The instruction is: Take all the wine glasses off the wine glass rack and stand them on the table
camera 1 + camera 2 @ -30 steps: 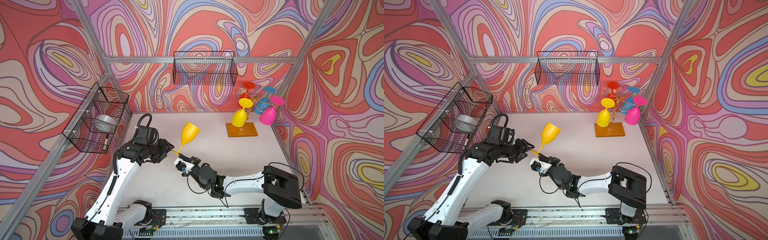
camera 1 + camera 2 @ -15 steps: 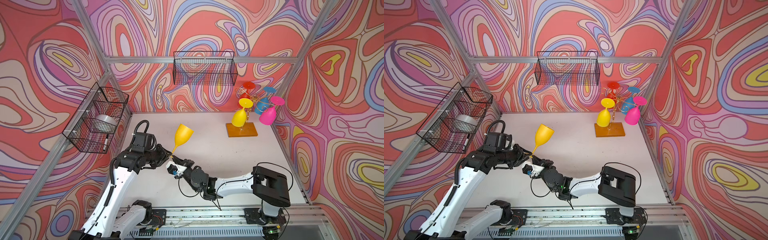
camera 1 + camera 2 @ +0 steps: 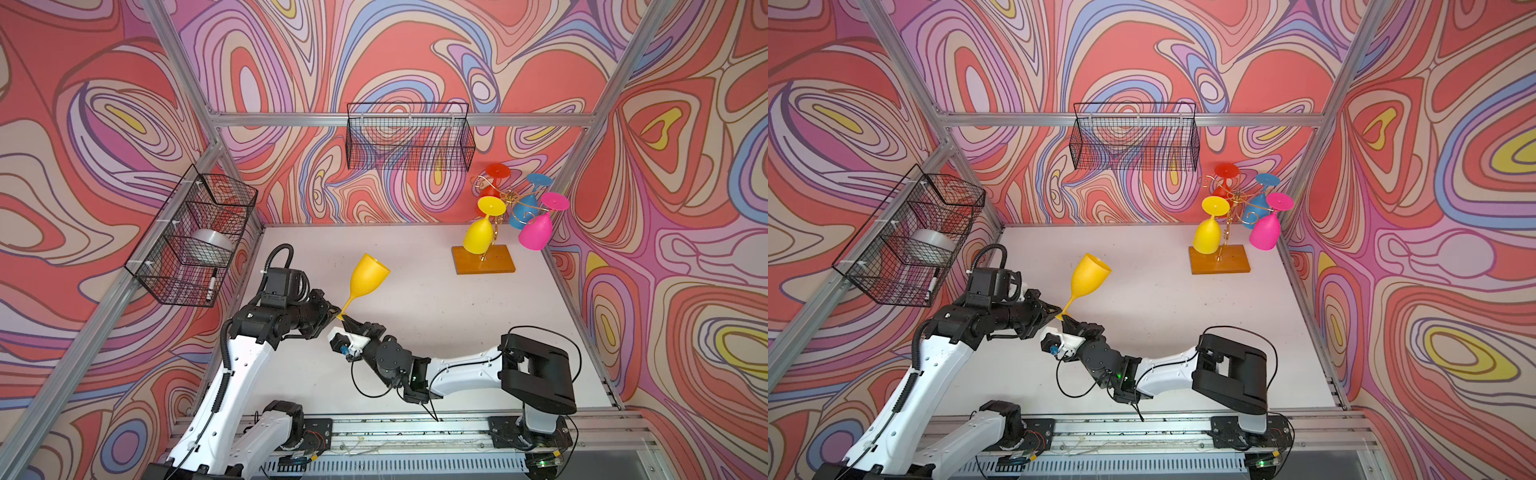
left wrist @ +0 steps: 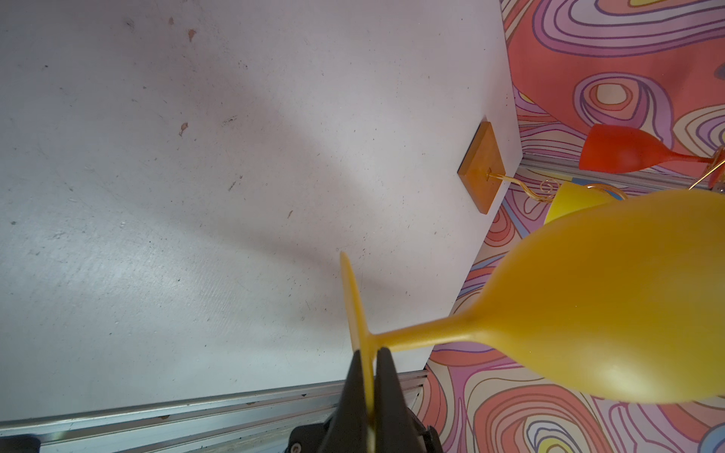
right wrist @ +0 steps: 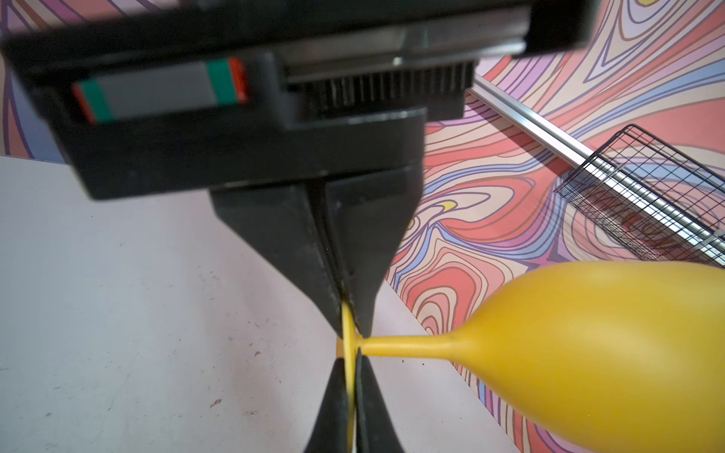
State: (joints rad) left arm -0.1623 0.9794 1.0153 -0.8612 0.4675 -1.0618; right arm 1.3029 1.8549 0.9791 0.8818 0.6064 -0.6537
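- Left gripper (image 3: 335,312): jaws pinched shut on the edge of the wine glass (image 3: 368,276) foot disc. The left wrist view shows it clearly.
- Right gripper (image 3: 347,322): also clamped shut on that same foot, on the opposite edge. In the right wrist view both sets of fingers meet on the disc.
- Table (image 3: 436,332): white. The glass is held in the air over its left-centre, not touching it.
- Back basket (image 3: 409,137) and side basket (image 3: 195,237): black mesh, hung on the walls. The side one holds a silver roll and a marker.
- Wine glass rack (image 3: 494,264): gold wire on an amber base, far right corner of the table, well apart from the held glass.
- Wine glass: orange-yellow, off the rack, bowl uppermost and leaning toward the rack side, stem slanting down to both grippers.
- Hanging bowl-down on the rack: yellow glass (image 3: 478,235), pink glass (image 3: 536,232), blue glass (image 3: 524,208), red glass (image 3: 494,172).
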